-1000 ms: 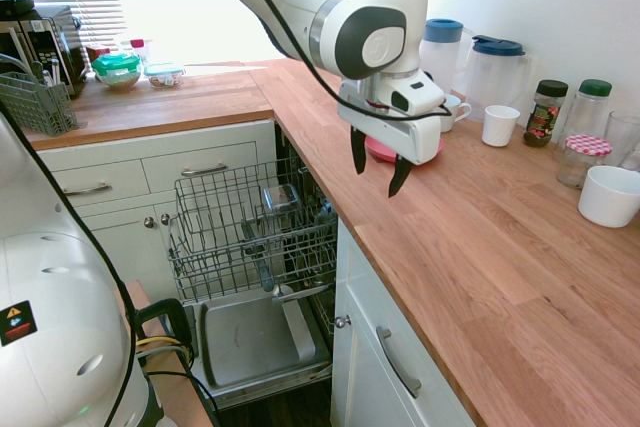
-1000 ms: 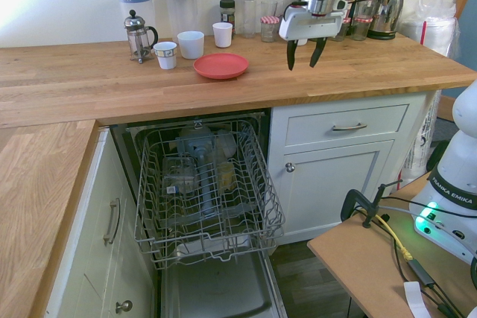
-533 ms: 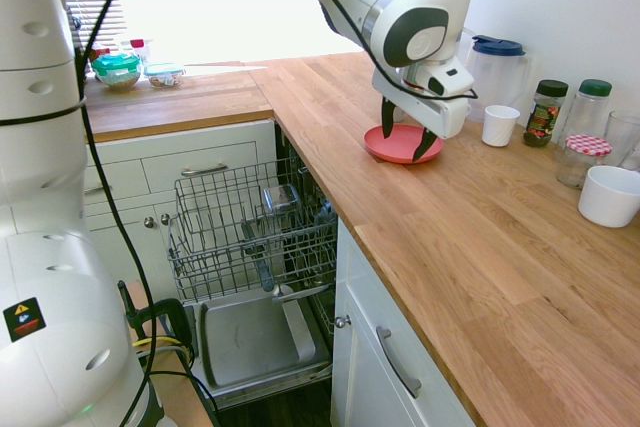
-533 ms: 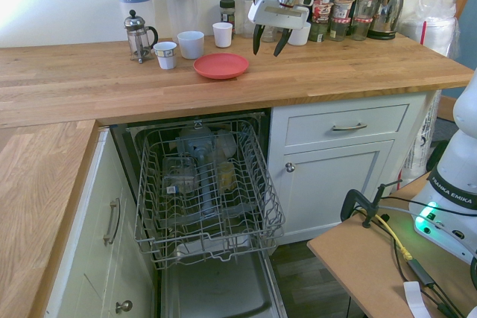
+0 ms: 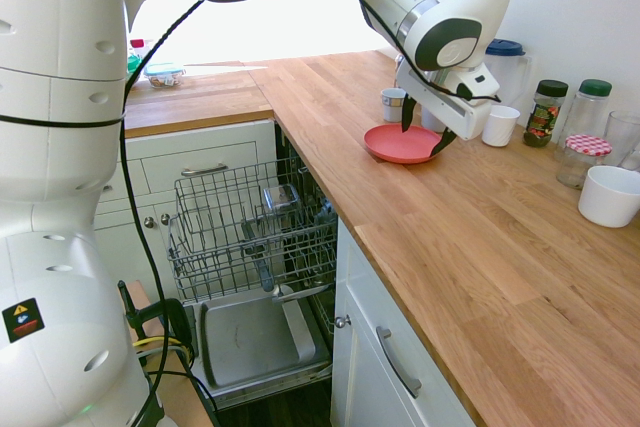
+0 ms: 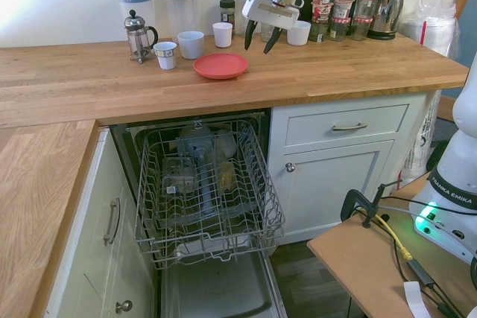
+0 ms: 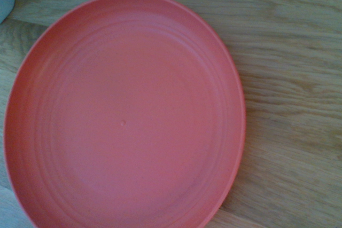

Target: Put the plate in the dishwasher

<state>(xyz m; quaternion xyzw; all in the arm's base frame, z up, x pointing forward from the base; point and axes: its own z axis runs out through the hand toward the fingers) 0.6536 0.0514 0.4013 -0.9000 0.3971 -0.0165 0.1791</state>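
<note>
The coral-red plate (image 5: 400, 144) (image 6: 220, 65) lies flat on the wooden counter (image 5: 480, 237), and it fills most of the wrist view (image 7: 123, 116). My gripper (image 5: 425, 132) (image 6: 257, 41) hangs open well above the plate's far right rim, tilted, with nothing between its fingers. Below the counter the dishwasher (image 5: 250, 237) (image 6: 205, 184) stands open, its grey wire rack pulled out over the lowered door panel (image 5: 250, 337).
Behind the plate stand white cups (image 6: 191, 44), a French press (image 6: 138, 35), two blue-lidded jugs (image 6: 179, 9), jars (image 5: 545, 112) and a kettle (image 6: 387, 9). A white bowl (image 5: 608, 195) sits at the counter's right. The rack holds a few items.
My gripper has swung from out over the counter toward the wall, and now hovers well above the plate's rim. It stays open. The plate has not moved.
</note>
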